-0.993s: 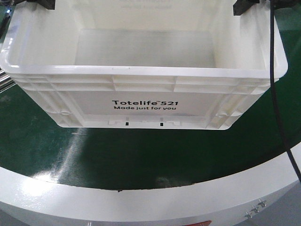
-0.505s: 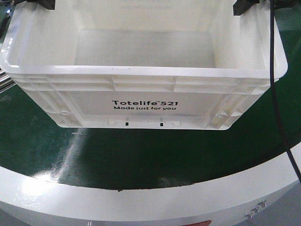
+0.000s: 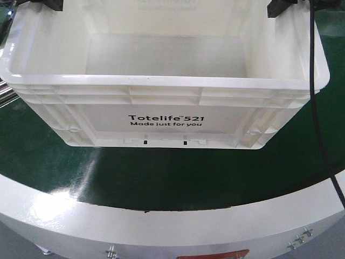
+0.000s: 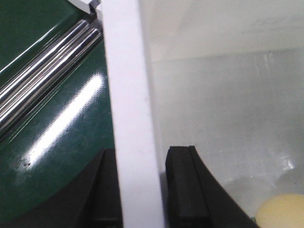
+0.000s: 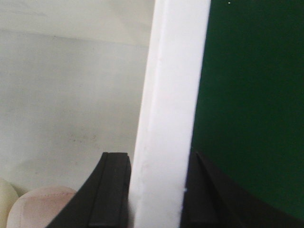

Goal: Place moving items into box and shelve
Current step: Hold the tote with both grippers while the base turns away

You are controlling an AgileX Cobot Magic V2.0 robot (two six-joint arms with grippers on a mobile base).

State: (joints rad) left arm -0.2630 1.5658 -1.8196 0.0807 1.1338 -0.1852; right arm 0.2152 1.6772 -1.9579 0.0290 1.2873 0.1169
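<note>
- The box [image 3: 164, 124] spans the gap between the two grippers, with its long axis running from one to the other. Neither arm is nearer.
- The left gripper [image 4: 141, 159] is clamped on the box's left rim, and the right gripper [image 5: 156, 164] pinches the right rim.
- The cream item [image 4: 280, 211] and the pinkish item [image 5: 40, 206] lie inside, below the inner fingers. The box is already held up; driving off with it seems next.

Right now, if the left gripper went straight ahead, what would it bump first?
The box itself: its white wall already sits between the fingers of the left gripper, so pushing on would probably just jam it deeper. Depth is unclear.
</note>
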